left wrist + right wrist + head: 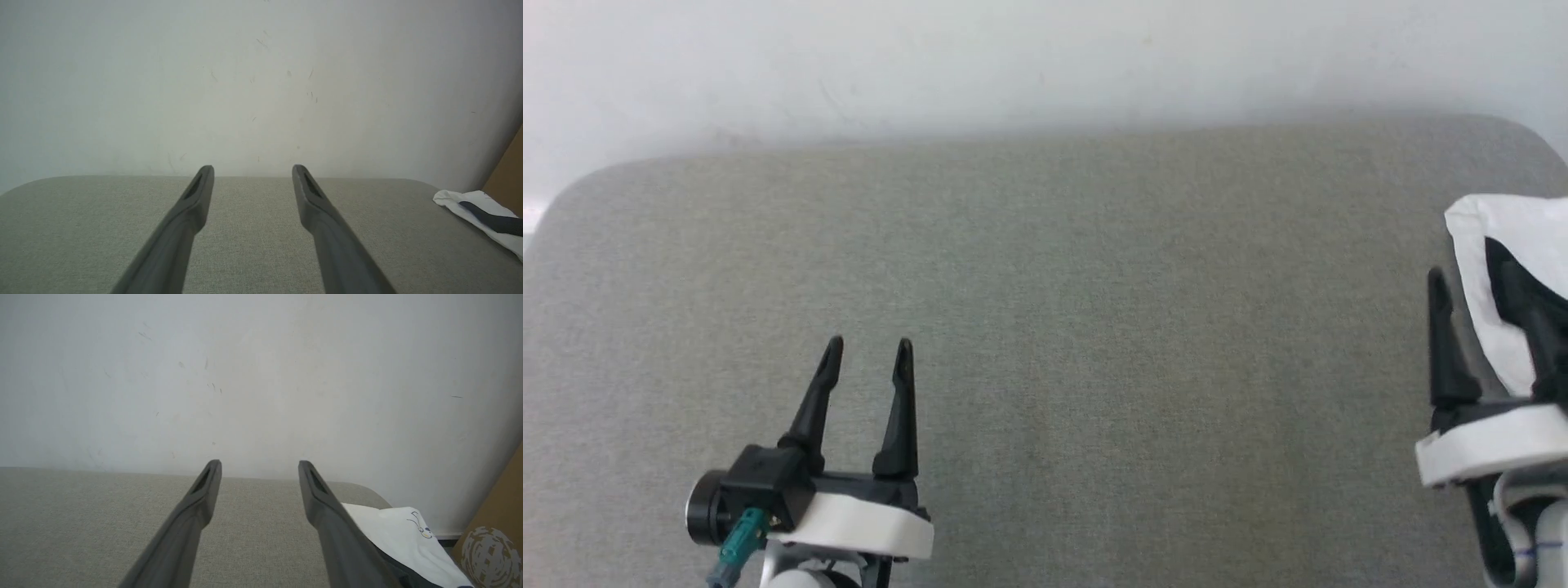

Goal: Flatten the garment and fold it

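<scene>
The garment [1523, 224] lies bunched at the far right of the grey padded table [1045, 327], white with a black part, and runs out of the head view. It also appears in the left wrist view as the garment [470, 204] and in the right wrist view as the garment [392, 526], where it bears a small printed drawing. My right gripper [1468, 276] is open at the garment's near edge, its outer finger over the white cloth; contact cannot be told. Its jaws [259, 465] hold nothing. My left gripper [868, 347] stands open over bare table, far left of the garment, also [252, 168].
A pale wall [1045, 57] runs right behind the table's far edge. Brown cardboard [490, 543] stands beyond the table's right end, past the garment. The table has rounded far corners.
</scene>
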You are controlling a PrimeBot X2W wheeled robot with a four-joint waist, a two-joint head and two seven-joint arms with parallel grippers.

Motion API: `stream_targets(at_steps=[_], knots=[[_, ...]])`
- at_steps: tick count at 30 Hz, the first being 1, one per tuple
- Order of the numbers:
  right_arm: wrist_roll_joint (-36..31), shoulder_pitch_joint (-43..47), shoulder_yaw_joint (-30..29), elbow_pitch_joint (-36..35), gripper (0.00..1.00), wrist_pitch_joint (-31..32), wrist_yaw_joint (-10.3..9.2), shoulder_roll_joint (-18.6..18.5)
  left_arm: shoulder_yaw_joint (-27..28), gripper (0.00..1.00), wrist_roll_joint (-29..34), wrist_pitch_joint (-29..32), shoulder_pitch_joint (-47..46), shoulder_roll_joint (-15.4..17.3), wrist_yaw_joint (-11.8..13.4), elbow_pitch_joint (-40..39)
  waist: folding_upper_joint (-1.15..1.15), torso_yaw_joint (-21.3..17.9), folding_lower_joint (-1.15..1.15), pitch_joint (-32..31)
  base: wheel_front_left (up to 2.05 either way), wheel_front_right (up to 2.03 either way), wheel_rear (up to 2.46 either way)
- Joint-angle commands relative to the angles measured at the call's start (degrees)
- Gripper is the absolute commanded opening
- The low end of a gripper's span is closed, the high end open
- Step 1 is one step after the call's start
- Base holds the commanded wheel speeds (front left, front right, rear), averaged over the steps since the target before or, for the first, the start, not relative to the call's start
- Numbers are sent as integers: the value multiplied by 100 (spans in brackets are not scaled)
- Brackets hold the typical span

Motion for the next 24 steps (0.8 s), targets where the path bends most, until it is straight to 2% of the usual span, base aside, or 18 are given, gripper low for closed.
stream_targets(at_steps=[1,8,24], knots=[[-72,101,-2,-43,100,-51,-11,46,1,100,-28,-37,69,-7,49,55,0,160,1,-161,0,0,0],[-490,563,9,65,100,-355,-11,312,-23,100,-137,-106,269,-120,51,391,0,254,1,-209,0,0,0],[-374,737,-101,472,100,-639,-11,389,42,100,-18,-147,347,-206,40,505,0,297,1,-117,0,0,0]])
